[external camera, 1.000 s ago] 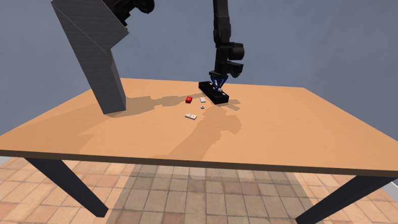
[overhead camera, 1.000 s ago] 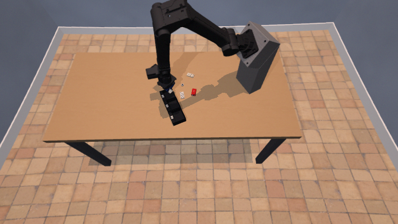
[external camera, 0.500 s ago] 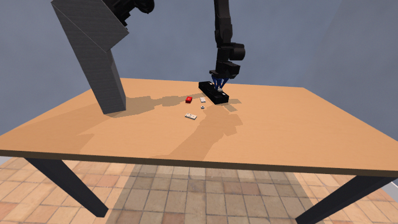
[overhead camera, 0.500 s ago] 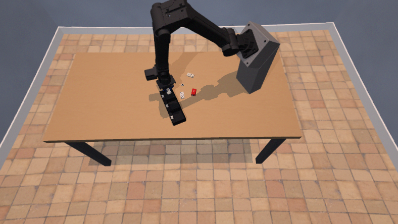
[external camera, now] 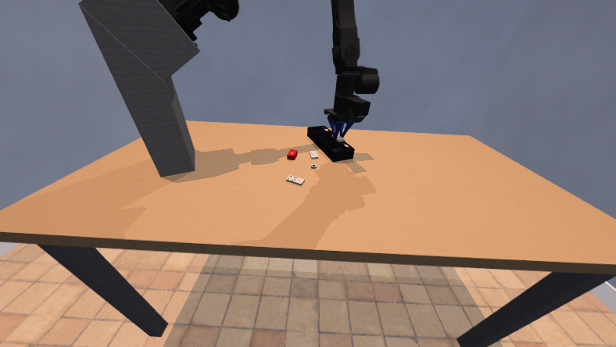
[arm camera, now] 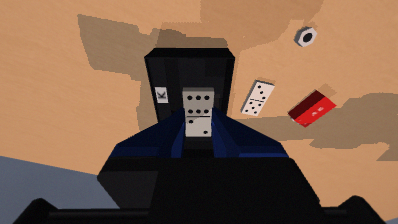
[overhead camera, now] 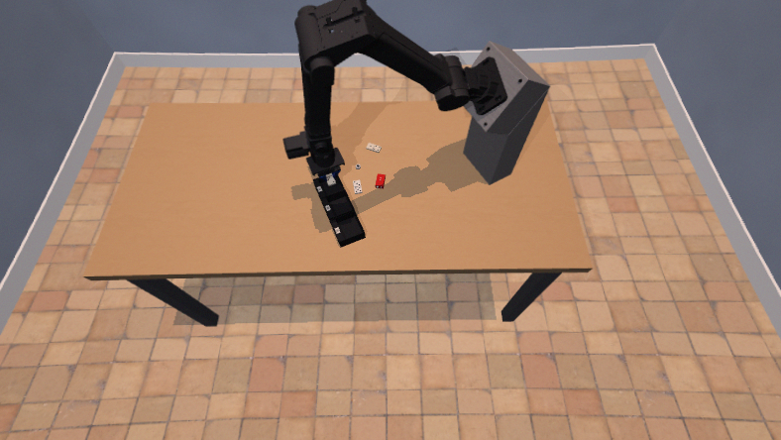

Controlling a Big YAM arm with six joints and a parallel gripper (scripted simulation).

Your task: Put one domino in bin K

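Note:
My gripper is shut on a white domino and holds it just above the black bin marked K, the end bin of a row of three black bins. The K label shows on the bin's left wall in the wrist view. A second domino lies flat on the table just right of the bins. A third domino lies farther off.
A red block and a small grey nut lie beside the dominoes. The other two bins continue the row. The arm's grey base stands at the table's side.

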